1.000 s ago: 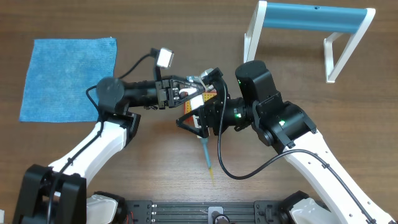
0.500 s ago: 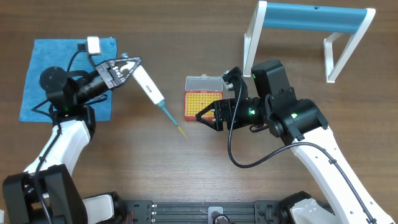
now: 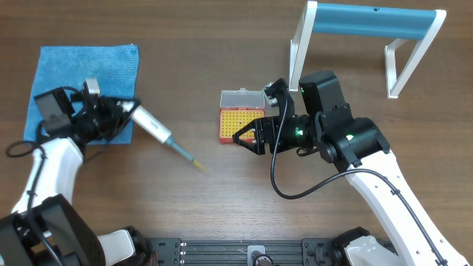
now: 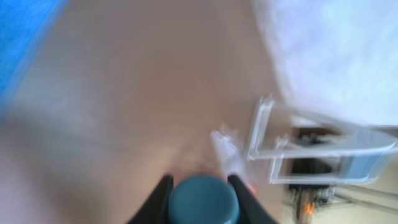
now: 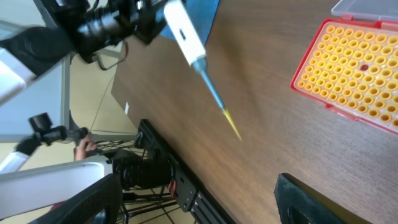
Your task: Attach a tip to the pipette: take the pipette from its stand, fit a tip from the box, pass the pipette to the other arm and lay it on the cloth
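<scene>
Cloth: the blue cloth [image 3: 81,81] lay at the far left of the table [image 3: 222,207].
Left arm: it was bent back over the cloth's lower right corner, wrist turned toward mid-table.
Left gripper: the left gripper [image 3: 124,113] was clamped on the pipette [image 3: 151,125]. The left wrist view gave the grip itself, a teal cap [image 4: 204,199] pinched between both fingers [image 4: 163,194].
Pipette: it slanted from the cloth's right edge out over bare wood, between cloth and box. Its yellow tip [image 3: 198,164] pointed toward mid-table, and the right wrist view caught it fitted on the blue shaft.
Change: half a second before, the pipette sat farther up the top view, to the right of the cloth. The left arm had since drawn back and swung it down.
Tip box: the tip box [image 3: 239,125] sat mid-table, its clear lid [image 3: 242,98] open behind it.
Right gripper: the right gripper [image 3: 246,138] hung beside the box, fingers spread wide and empty, unmoved.
Stand: the stand [image 3: 369,26] stood at upper right.
</scene>
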Motion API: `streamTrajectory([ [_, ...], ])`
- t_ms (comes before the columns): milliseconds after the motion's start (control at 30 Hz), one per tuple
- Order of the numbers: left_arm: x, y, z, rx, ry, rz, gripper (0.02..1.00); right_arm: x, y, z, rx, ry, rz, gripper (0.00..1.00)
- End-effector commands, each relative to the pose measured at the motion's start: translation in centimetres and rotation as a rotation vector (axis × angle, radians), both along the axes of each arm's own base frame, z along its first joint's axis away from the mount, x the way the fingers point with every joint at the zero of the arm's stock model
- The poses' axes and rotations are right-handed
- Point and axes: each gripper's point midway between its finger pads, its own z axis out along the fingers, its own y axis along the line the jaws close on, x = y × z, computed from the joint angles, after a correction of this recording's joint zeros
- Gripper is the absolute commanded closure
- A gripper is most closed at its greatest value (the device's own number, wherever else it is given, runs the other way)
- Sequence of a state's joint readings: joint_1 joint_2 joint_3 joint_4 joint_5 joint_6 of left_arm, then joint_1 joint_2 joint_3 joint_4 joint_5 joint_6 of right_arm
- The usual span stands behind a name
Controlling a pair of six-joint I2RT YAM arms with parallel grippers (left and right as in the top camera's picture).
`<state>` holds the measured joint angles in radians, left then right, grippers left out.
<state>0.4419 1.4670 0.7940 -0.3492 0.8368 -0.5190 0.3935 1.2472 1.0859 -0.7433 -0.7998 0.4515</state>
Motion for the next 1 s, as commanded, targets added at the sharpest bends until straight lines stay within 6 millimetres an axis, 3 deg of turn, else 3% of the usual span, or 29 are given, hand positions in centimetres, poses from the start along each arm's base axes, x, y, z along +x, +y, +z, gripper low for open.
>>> streamTrajectory([
  [33,-1.5,6.0,3.7,0.428,0.068,-0.117,0.989,0.5,-0.3,0.3,-0.010,-0.018,-0.022,0.200],
  [133,-1.8,9.2,8.8,0.648,0.112,-0.135,0.989,1.3,-0.8,-0.5,-0.056,-0.030,-0.060,0.200],
  [200,-1.0,11.0,11.2,0.730,0.129,-0.132,0.991,1.5,-0.7,-0.8,-0.061,-0.022,-0.061,0.200],
  [300,2.5,13.9,12.7,0.766,0.176,-0.138,0.989,1.6,-0.6,-1.4,-0.064,0.021,-0.078,0.198],
  [367,6.8,16.7,12.9,0.793,0.169,-0.123,0.989,1.7,-0.6,-1.5,-0.058,0.070,-0.109,0.200],
  [400,9.3,18.1,12.3,0.799,0.162,-0.115,0.989,1.7,-0.6,-1.5,-0.056,0.080,-0.116,0.200],
  [467,12.4,20.0,11.5,0.831,0.151,-0.092,0.991,1.8,-0.4,-1.4,-0.048,0.089,-0.127,0.200],
  [567,15.5,21.7,7.8,0.896,0.186,-0.118,0.991,2.7,0.0,-0.6,-0.011,0.078,-0.158,0.198],
  [667,15.5,21.4,2.9,0.976,0.322,-0.231,0.991,3.4,0.3,0.1,0.020,0.065,-0.179,0.198],
  [767,14.6,20.4,0.5,1.034,0.416,-0.359,0.991,3.7,0.4,0.4,0.031,0.049,-0.181,0.200],
  [1000,12.3,22.2,-0.2,1.076,0.532,-0.387,0.989,3.9,0.3,0.3,0.024,0.049,-0.193,0.200],
])
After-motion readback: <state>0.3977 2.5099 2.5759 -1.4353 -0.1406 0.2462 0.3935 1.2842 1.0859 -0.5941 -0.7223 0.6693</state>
